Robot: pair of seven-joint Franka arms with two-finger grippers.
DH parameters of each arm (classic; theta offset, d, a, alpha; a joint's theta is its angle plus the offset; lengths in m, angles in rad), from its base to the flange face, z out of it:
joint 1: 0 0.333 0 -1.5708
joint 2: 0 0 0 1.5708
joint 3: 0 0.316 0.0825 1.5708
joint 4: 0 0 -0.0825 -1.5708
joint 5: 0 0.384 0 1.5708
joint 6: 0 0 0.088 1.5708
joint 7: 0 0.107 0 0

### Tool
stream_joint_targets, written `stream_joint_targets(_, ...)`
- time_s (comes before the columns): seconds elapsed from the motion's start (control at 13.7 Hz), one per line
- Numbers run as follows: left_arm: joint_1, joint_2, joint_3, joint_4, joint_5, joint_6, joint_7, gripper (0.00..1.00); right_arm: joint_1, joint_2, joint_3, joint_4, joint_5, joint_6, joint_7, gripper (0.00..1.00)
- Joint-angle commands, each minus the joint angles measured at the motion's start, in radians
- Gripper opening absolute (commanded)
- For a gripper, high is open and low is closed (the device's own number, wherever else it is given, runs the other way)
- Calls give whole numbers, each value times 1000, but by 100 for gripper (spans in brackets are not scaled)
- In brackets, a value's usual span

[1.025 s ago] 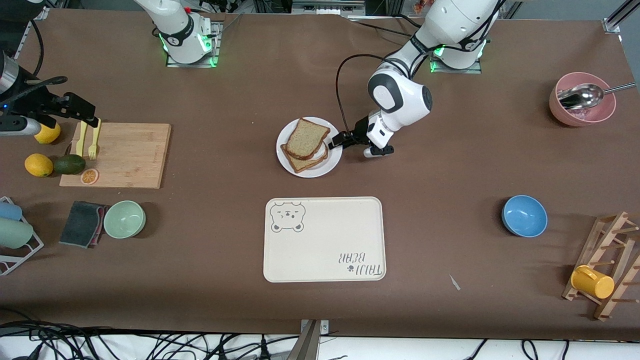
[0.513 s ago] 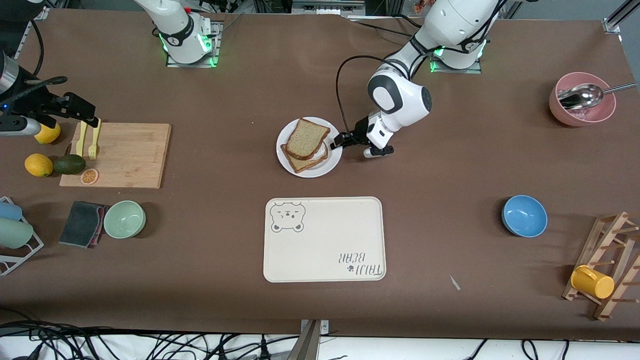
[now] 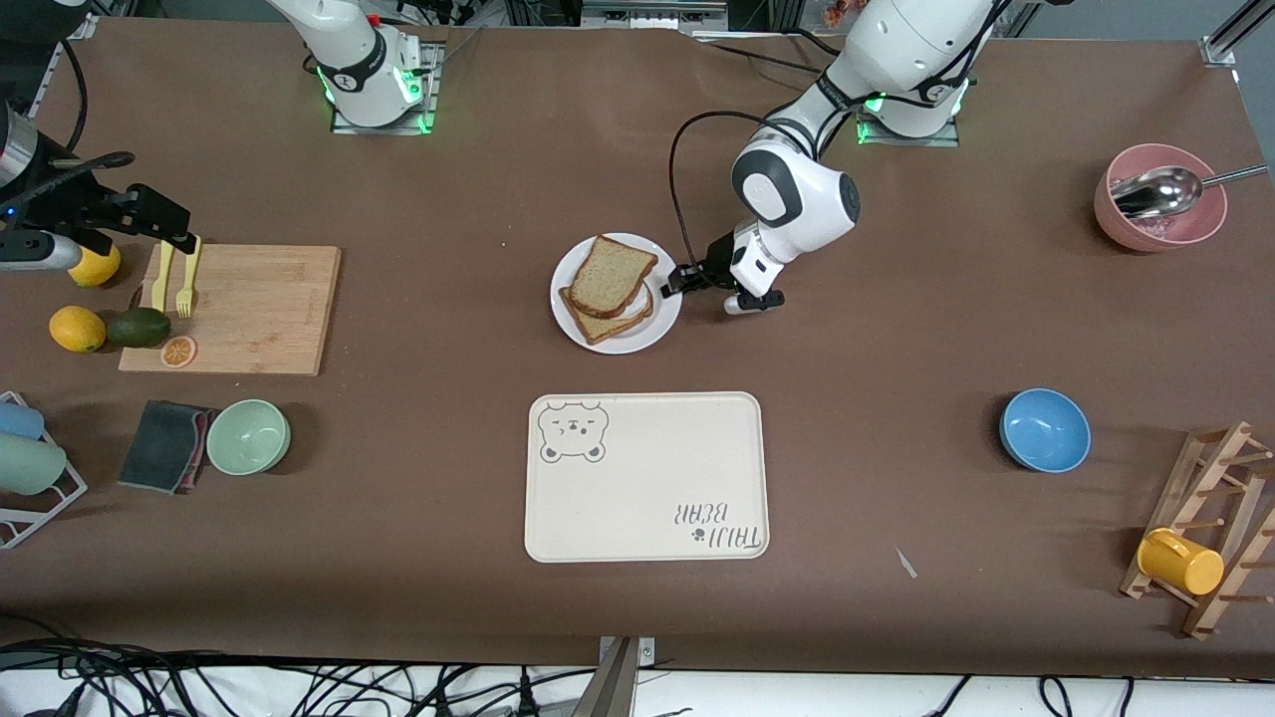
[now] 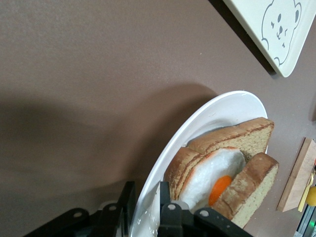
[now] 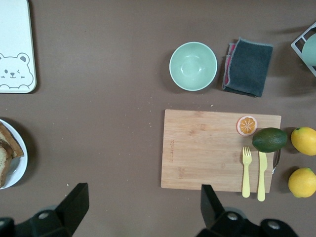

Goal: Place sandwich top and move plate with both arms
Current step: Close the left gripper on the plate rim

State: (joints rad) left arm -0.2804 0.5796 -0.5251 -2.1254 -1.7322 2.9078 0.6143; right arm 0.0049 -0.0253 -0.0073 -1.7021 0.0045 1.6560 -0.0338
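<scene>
Since a moment ago the left gripper (image 3: 679, 283) has narrowed its fingers around the plate (image 3: 657, 321) rim, sandwich top (image 3: 612, 273) already stacked. Best pinch firmly and lift level. The right gripper (image 5: 140, 207), spread wide, waits above bare table beside the cutting board (image 3: 254, 309).

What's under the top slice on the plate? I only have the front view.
Observer: The left wrist view shows a fried egg between the sandwich top and the lower slice.
Operator: Left gripper height?
Observer: The left gripper is down level with the plate rim, at its edge toward the left arm's end.
Operator: Right gripper?
Observer: The right gripper is open, over bare table beside the cutting board. That arm waits.
</scene>
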Motion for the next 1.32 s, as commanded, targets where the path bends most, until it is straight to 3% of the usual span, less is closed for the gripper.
stream_joint_targets(0.0, -10, 6, -1, 22, -50, 21, 41, 21, -8, 4, 4, 18, 6, -19, -3, 100)
stream_joint_targets(0.37, -8, 3, -1, 22, -50, 21, 41, 8, -8, 4, 4, 19, 6, -19, -3, 100)
stream_joint_targets(0.88, 0, -4, -3, 22, -61, 21, 59, 0, -8, 4, 4, 19, 6, -19, -3, 100)
stream_joint_targets(1.24, 16, -10, -3, 39, -421, 5, 477, 0, -8, 5, 4, 18, 6, -19, -3, 100)
